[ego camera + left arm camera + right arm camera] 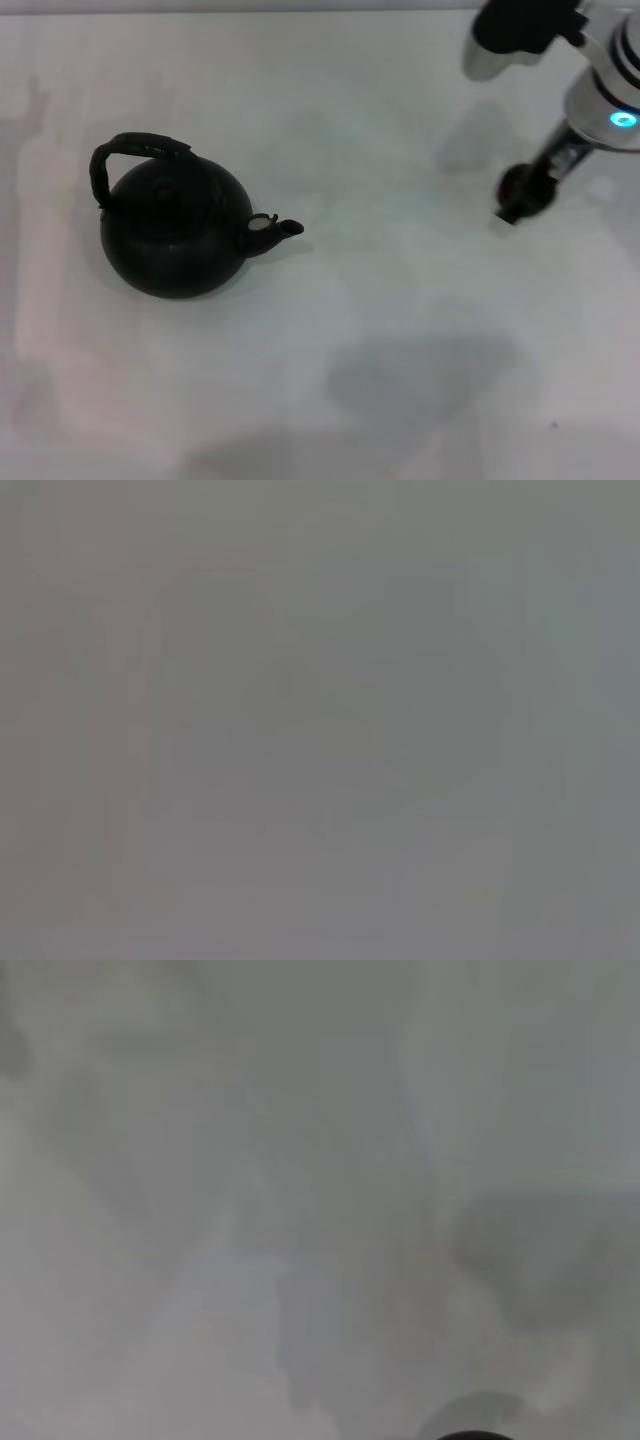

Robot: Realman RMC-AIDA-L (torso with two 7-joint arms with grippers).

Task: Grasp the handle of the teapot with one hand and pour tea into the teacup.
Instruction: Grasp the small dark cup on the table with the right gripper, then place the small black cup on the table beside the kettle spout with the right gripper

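The round matte-black teapot (172, 235) stands on the white table at the left, its short spout (280, 230) pointing right. Its black arched handle (135, 150) rises over the top, free of any gripper. My right arm reaches in from the upper right and its gripper (522, 195) hangs far to the right of the teapot. A small dark round shape at the gripper's tip looks like the teacup (516, 185); I cannot tell whether it is held. A dark rounded edge (470, 1434) shows in the right wrist view. My left gripper is out of view.
The white table (380, 330) spreads between the teapot and my right arm, with a soft shadow on it at the front middle. The left wrist view shows only plain grey.
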